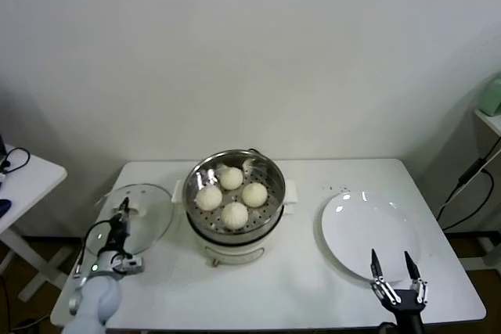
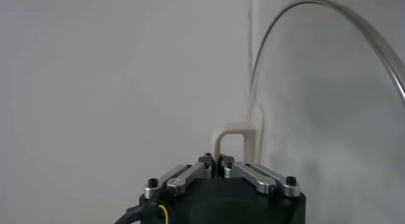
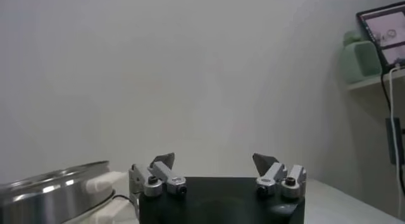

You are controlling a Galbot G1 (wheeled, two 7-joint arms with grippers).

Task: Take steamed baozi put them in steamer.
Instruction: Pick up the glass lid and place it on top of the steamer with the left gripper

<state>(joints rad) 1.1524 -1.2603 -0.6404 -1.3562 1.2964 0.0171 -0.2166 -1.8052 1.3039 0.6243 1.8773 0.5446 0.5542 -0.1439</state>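
Several cream-white steamed baozi [image 1: 231, 178] lie on the perforated tray inside the shiny steamer [image 1: 270, 174] at the table's middle; its metal wall [image 3: 57, 193] also shows in the right wrist view. The round glass lid [image 1: 149, 220] is held up off the table left of the steamer. My left gripper [image 1: 123, 213] stands over it. In the left wrist view that gripper [image 2: 216, 163] is shut on one leg of the lid's cream handle [image 2: 235, 135]. My right gripper [image 1: 390, 256] hovers open and empty over the near edge of the white plate [image 1: 364, 224], fingers wide apart [image 3: 215, 159].
The white table's front edge [image 1: 297, 318] runs close below both grippers. A small white side table [image 1: 27, 177] stands at the far left. A shelf with a green object [image 1: 491, 99] and hanging cables is at the far right.
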